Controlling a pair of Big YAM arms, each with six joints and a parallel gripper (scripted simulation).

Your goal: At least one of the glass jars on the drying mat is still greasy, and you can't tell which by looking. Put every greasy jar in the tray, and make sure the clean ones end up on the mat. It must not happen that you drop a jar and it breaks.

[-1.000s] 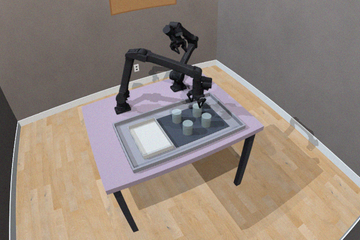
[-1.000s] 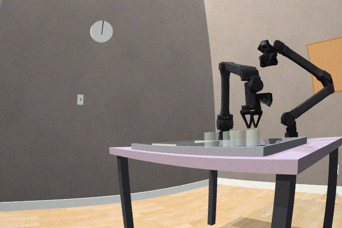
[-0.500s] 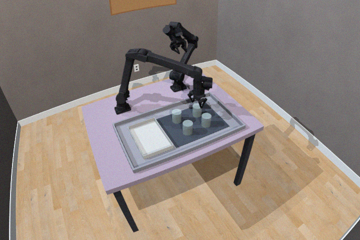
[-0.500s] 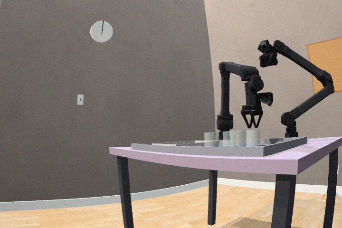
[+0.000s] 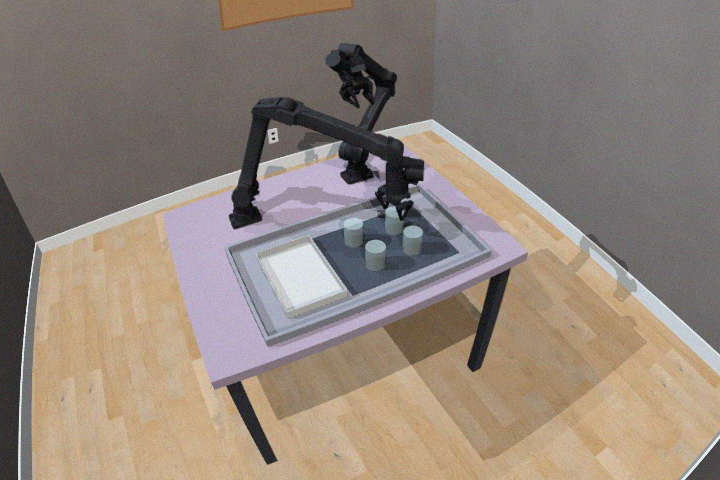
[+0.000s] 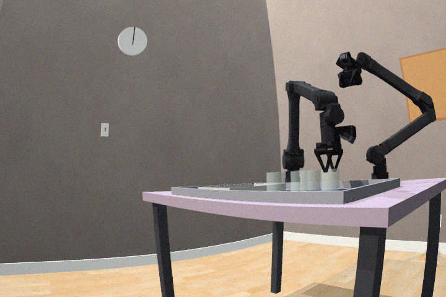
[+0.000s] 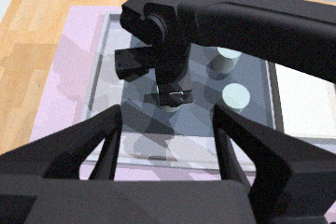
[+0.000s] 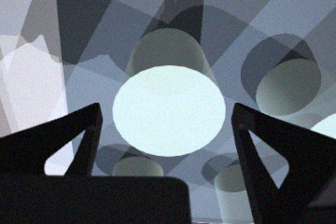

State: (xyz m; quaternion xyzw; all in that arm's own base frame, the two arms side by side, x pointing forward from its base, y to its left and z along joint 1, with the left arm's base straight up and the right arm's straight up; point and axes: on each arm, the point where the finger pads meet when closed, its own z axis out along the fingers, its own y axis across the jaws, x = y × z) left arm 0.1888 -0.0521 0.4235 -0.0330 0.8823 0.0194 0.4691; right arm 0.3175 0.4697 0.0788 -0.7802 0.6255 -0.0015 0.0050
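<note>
Several pale, capped glass jars stand upright on the dark mat (image 5: 355,277); greasy or clean does not show. My right gripper (image 5: 395,214) (image 6: 330,171) (image 8: 166,111) is open, pointing down, its fingertips either side of the top of the back-right jar (image 6: 330,181) (image 8: 169,126), with gaps on both sides. The other jars are a left one, a front one (image 5: 375,255) (image 7: 222,64) and a right one (image 5: 412,240). My left gripper (image 5: 363,103) is open and empty, high above the back of the table. The white tray (image 5: 301,274) (image 7: 308,103) holds nothing.
A low grey rim (image 5: 250,294) (image 6: 258,195) surrounds the mat and tray on the lilac table (image 5: 196,283) (image 6: 371,213). My right forearm stretches over the back of the table, crossing the left wrist view and hiding part of the mat. The other jars stand close to my right gripper.
</note>
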